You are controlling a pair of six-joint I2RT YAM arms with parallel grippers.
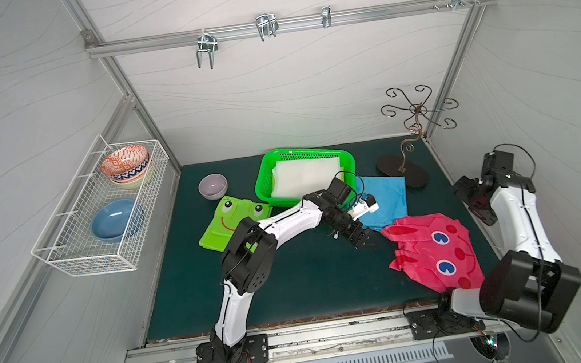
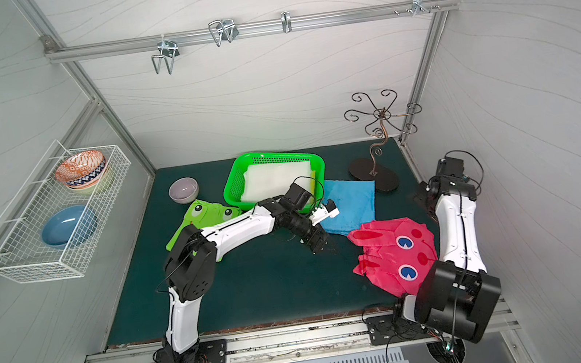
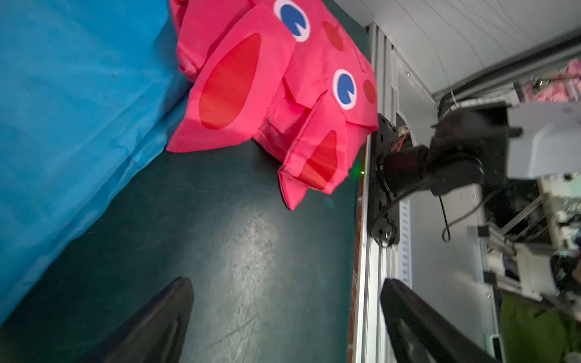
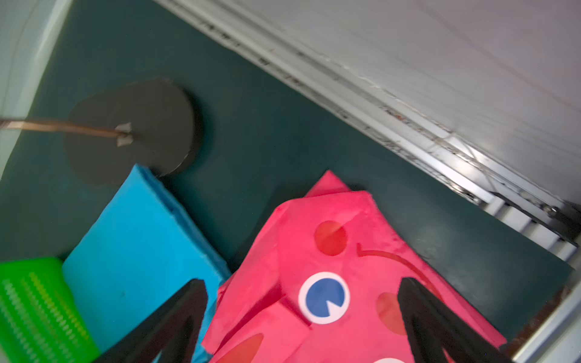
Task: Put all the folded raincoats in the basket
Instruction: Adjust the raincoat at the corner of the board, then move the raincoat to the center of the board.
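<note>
Left wrist view: left end effector (image 3: 286, 280) spread wide over bare worktop (image 3: 220, 235), holding nothing; in both top views left arm (image 1: 287, 225) bent at elbow, forearm stretched toward pink folded raincoat (image 1: 435, 251) lying on worktop front right, outside basket; right arm (image 1: 515, 221) folded upright by side wall; right end effector (image 4: 300, 281) wide open above raincoat, not gripping; green basket (image 1: 261, 182) at rear, white folded sheet (image 1: 304, 178) inside.

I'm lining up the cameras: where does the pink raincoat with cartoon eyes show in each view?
Top view: pink raincoat, front right corner of the mat.
Top view: same corner.
Left wrist: beyond the left gripper, across bare mat.
Right wrist: close up, in front of the open right gripper.
Shared landmark: blue folded cloth beside it.
</note>
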